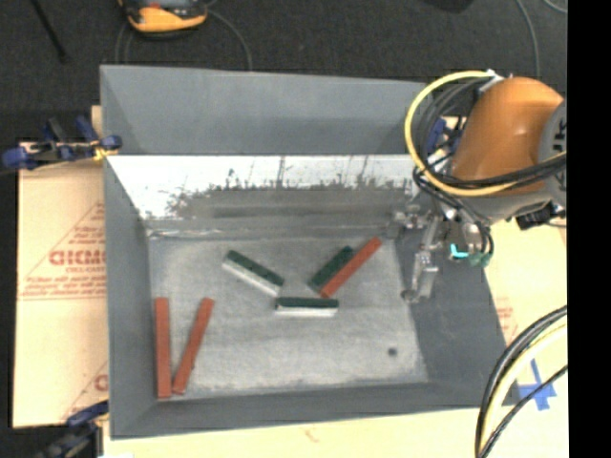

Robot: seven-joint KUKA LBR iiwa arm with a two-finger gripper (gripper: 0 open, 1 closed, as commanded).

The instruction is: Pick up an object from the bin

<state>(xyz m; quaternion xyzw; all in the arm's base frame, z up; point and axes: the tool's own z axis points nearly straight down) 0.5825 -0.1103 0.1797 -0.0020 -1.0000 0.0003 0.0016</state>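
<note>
Though unclear whether released or clenched, end effector [417, 284] near red-and-green bar [347, 264]. Judged light, stiff, smooth; pinch across narrow width, mid-length.

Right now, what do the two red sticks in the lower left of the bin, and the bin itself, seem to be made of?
Red sticks: probably painted wood or hard plastic. They are straight and flat-sided, with an even matte colour and no glint; the look leaves open which of the two.
Bin: sheet metal, grey and dull. The far wall shows scratches and worn streaks.
</note>
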